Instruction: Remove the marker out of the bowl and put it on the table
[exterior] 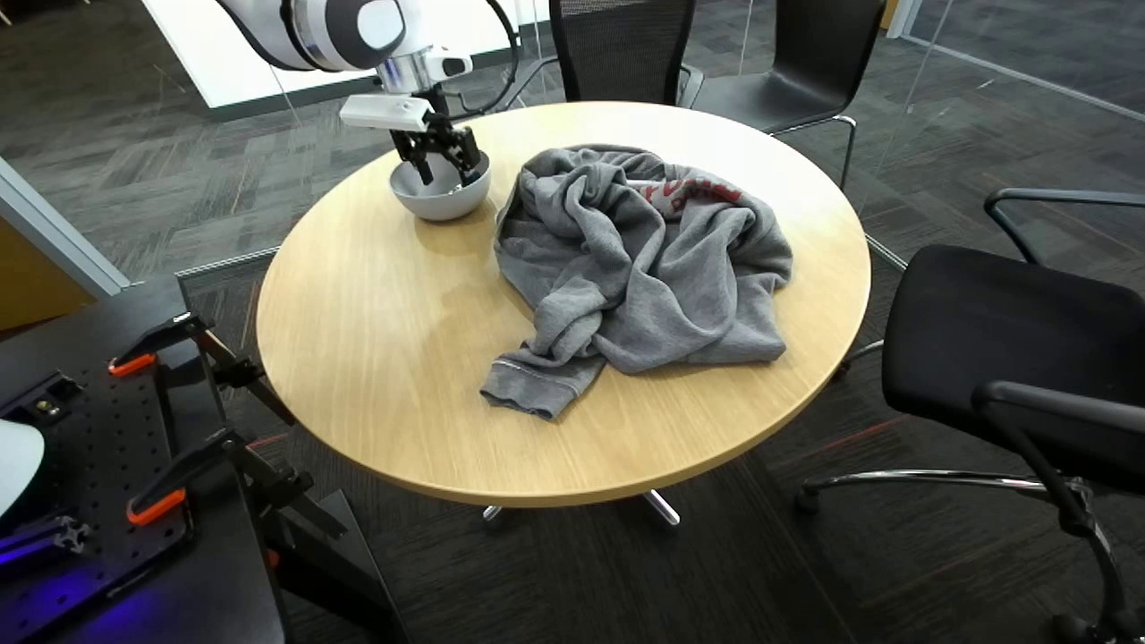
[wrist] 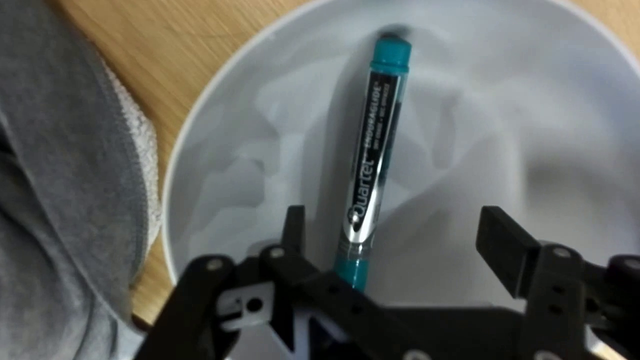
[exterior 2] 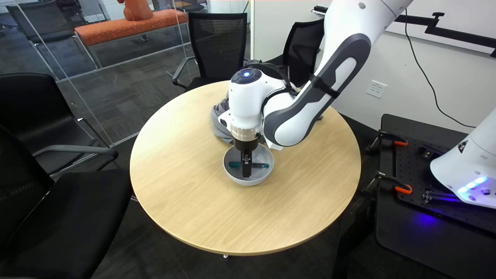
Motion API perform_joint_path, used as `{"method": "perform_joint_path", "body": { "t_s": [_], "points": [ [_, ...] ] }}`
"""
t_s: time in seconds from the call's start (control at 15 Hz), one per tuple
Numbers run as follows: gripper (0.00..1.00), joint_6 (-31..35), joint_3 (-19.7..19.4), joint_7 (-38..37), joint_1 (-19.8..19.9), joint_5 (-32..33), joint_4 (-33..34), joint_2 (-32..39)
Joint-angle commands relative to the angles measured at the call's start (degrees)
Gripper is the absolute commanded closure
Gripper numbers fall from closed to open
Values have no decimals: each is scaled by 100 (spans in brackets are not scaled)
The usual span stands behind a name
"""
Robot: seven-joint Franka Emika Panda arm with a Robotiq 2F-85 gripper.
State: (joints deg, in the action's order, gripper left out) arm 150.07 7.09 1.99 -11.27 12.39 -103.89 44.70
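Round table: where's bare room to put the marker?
Bare: table between the bowl, gray sweatshirt and the edge facing the black bench; also the bowl's side away from the sweatshirt. Crowded: where bowl and sweatshirt sit close, and the bowl, with marker and open gripper.

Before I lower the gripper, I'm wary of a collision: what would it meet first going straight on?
Most likely the inside of the bowl; the open gripper appears to straddle the marker, though the remaining depth is unclear.

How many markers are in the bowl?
1: a teal marker lies in the bowl, ungripped, with the open gripper over it. The gripper hides part of the bowl in each view, so another can't be fully ruled out.
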Motion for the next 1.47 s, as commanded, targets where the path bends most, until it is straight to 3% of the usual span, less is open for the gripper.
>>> {"method": "perform_joint_path", "body": {
  "t_s": [0.0,0.33,0.53,0.67,1.07,1.4],
  "points": [
    [42,-118,-112,-18,-107,-107,226,125],
    [82,-119,-114,-4,-91,-119,277,177],
    [100,-97,-108,4,-81,-120,224,114],
    [95,-18,-138,-34,-93,-92,88,-38],
    [95,185,-269,-205,-138,-16,-378,-709],
    [95,240,-493,-749,-277,45,-1225,-1740]
  ]
}}
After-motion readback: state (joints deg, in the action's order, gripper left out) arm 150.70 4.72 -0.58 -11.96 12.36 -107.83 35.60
